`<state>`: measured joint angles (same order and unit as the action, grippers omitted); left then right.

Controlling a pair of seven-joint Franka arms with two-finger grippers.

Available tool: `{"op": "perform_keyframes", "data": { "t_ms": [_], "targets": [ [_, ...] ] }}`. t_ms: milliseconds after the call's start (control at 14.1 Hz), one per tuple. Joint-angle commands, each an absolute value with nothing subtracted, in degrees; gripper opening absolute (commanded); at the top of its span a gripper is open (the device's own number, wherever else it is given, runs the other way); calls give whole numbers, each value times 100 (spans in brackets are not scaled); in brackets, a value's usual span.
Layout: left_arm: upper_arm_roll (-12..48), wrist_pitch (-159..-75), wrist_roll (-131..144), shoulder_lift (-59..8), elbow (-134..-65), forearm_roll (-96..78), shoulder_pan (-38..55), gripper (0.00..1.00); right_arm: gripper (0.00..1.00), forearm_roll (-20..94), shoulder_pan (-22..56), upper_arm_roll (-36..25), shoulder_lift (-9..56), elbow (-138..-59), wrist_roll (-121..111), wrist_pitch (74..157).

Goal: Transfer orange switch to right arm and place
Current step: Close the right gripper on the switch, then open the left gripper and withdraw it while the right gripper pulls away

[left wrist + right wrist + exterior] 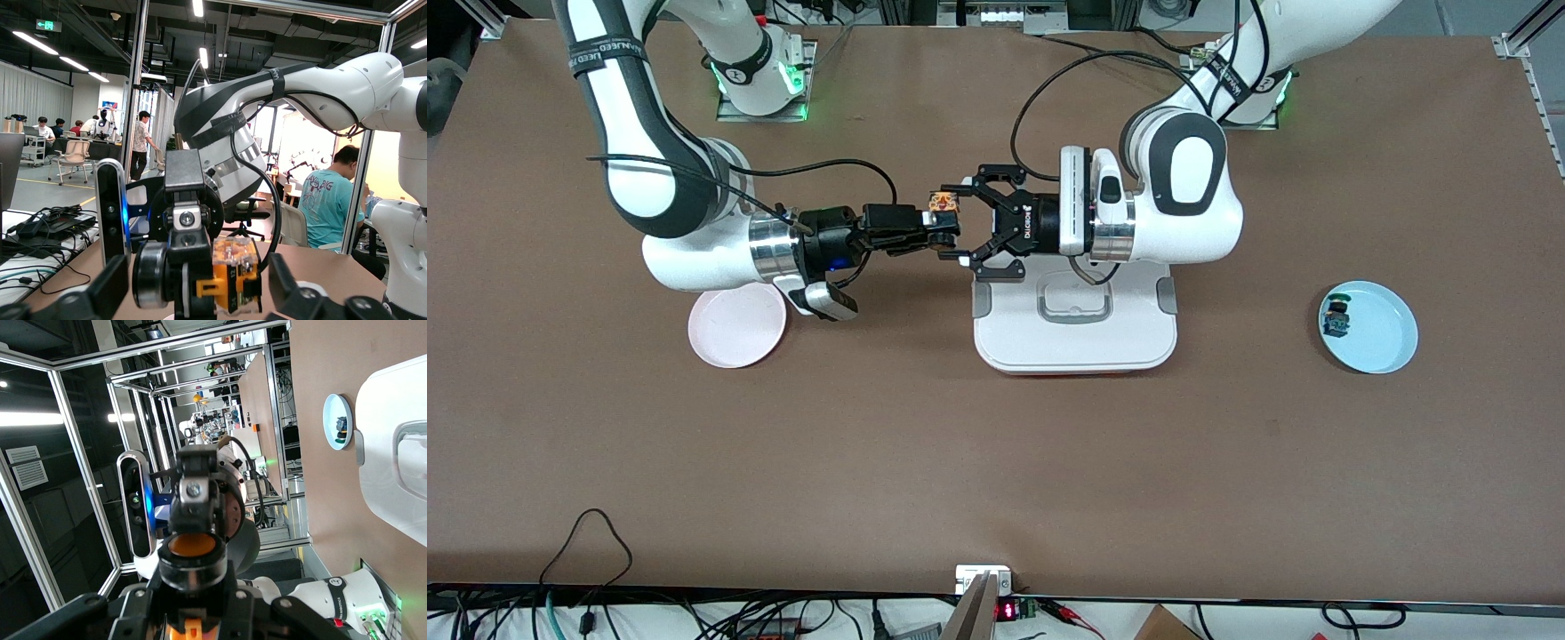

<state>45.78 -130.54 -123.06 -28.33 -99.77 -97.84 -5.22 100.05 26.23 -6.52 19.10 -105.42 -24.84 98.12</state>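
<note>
Orange switch [941,202] by "ROBOTIQ" jaws

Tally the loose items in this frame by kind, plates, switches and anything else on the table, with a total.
Plates: 2, a pink plate and a blue plate.
Switches: 2, the orange switch in the air, held by the right gripper and between the left gripper's open fingers, and a blue-bodied switch on the blue plate.
White trays: 1, the white tray.
Total: 5.
</note>
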Motion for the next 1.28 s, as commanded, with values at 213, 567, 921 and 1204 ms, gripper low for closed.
{"op": "perform_keyframes", "data": {
  "t_ms": [213,567,921,1204],
  "targets": [
    [4605,-13025,-12401,-2786,-9958,-9949,-554,100,0,10002,2584,-650,1811,-10661,-2575,9782],
    [4597,-12860,-12191,-2690,-9985,-9862,-711,100,0,9958,2426,-668,1767,-10705,-2575,9704],
    [4605,-12069,-11008,-2540,-9967,-8381,-1308,100,0,9362,2075,-703,1705,-10714,-2575,9239],
    [4597,-11726,-9445,-2356,-9958,-7264,-1362,100,0,8713,1733,-721,1661,-10705,-2601,8913]
  ]
}}
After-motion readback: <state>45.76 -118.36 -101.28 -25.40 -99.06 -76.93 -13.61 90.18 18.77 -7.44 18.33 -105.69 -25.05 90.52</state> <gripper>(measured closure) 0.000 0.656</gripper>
